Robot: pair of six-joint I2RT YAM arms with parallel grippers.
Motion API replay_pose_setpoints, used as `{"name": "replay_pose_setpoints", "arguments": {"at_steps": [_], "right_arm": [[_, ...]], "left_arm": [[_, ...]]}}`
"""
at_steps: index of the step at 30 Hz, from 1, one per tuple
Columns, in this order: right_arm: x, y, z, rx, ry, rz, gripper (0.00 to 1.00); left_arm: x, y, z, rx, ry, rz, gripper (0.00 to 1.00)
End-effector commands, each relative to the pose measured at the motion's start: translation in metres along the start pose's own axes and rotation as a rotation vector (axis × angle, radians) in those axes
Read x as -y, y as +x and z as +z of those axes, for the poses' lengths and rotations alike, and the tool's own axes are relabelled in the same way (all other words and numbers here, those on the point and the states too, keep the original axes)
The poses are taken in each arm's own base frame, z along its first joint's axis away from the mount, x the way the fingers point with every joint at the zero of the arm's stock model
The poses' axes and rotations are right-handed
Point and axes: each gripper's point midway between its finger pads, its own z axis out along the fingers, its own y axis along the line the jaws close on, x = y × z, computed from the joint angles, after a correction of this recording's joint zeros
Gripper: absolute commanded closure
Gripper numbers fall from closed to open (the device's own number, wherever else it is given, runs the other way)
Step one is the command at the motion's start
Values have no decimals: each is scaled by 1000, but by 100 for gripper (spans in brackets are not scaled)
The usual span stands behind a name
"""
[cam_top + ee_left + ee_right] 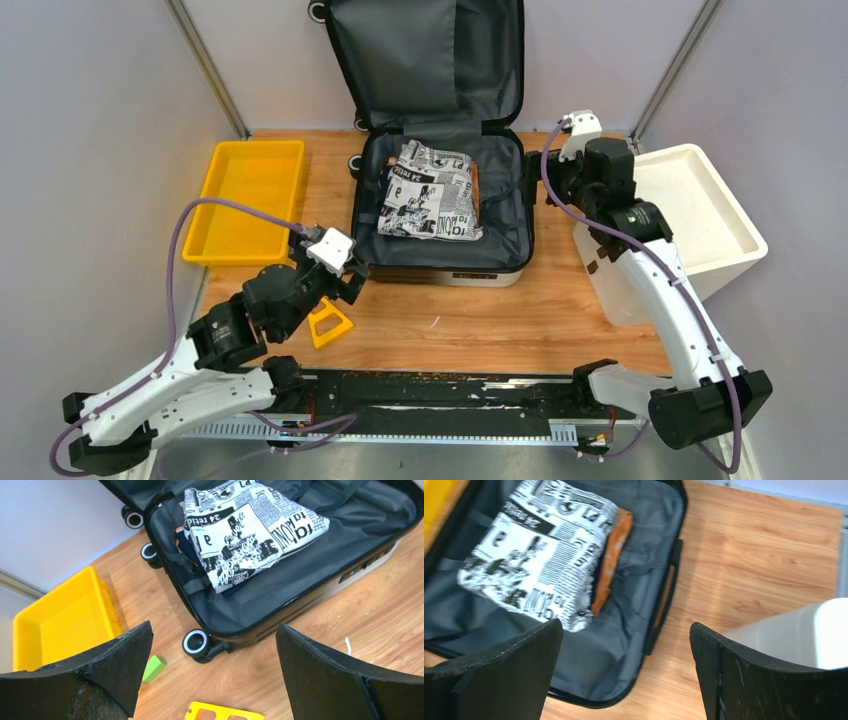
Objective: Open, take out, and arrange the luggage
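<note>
The luggage lies open at the back middle of the table, its lid leaning against the wall, dark grey lining showing. A folded newspaper-print cloth lies in the lower half on top of an orange item. My left gripper is open and empty, just off the luggage's front-left corner. Its wrist view shows the luggage, the cloth and a wheel between the open jaws. My right gripper is open and empty above the luggage's right edge; the cloth also shows there.
A yellow tray stands at the left and a white bin at the right. A flat yellow piece with holes lies on the wood under my left arm. A green block lies beside the tray.
</note>
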Motion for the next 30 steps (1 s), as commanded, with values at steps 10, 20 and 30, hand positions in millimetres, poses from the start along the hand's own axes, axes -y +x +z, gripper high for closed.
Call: {"name": "replay_pose_setpoints", "arguments": {"at_steps": [10, 20, 30], "right_arm": [[-85, 11, -2, -31, -436, 287, 0], [-91, 6, 53, -110, -386, 547, 20], [-105, 36, 134, -236, -385, 554, 20]], "left_arm": [[4, -58, 43, -77, 17, -281, 0], [-21, -36, 119, -204, 93, -609, 4], [-18, -35, 146, -229, 166, -602, 5]]}}
